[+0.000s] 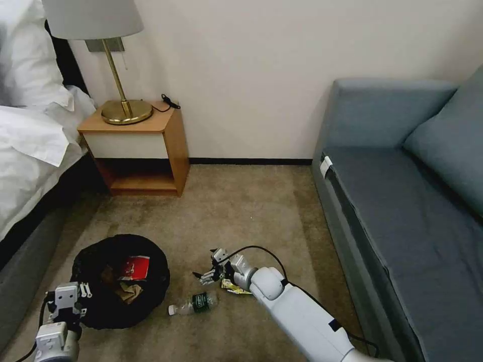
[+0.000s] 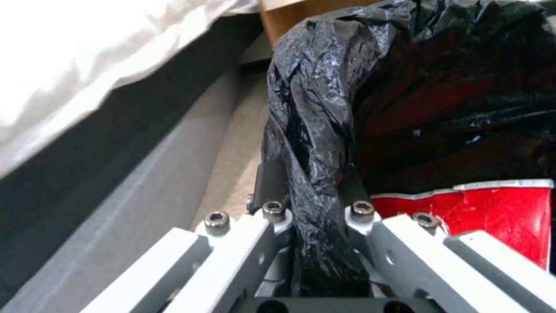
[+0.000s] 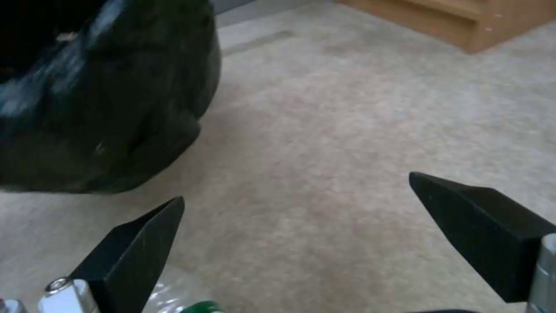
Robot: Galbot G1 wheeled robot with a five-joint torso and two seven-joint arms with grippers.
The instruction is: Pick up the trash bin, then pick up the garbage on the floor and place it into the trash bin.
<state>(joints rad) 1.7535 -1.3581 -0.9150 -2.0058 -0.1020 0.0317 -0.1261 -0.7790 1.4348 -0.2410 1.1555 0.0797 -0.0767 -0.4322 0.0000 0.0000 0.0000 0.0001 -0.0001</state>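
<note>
The trash bin (image 1: pixel 151 296), draped in a crinkly black bag, stands on the carpet at lower left. Inside it lie a red-and-white packet (image 1: pixel 135 266) and crumpled brown paper (image 1: pixel 130 292). My left gripper (image 1: pixel 83 291) is shut on the bin's left rim; in the left wrist view the left gripper (image 2: pixel 312 187) pinches the bag (image 2: pixel 312 108), with the red packet (image 2: pixel 492 217) beside it. On the floor lie a clear green-labelled bottle (image 1: pixel 193 303) and a dark-and-gold wrapper (image 1: pixel 235 287). My right gripper (image 1: pixel 205 275) hangs open just above the bottle, between bin and wrapper. In the right wrist view the right gripper (image 3: pixel 295 226) is spread over bare carpet, the bin (image 3: pixel 98 108) beyond, the bottle (image 3: pixel 194 305) at the edge.
A wooden nightstand (image 1: pixel 136 146) with a brass lamp (image 1: pixel 123 108) stands at the back wall. A bed (image 1: pixel 30 151) borders the left and a grey sofa (image 1: pixel 402 201) the right. Open carpet (image 1: pixel 241 211) lies between them.
</note>
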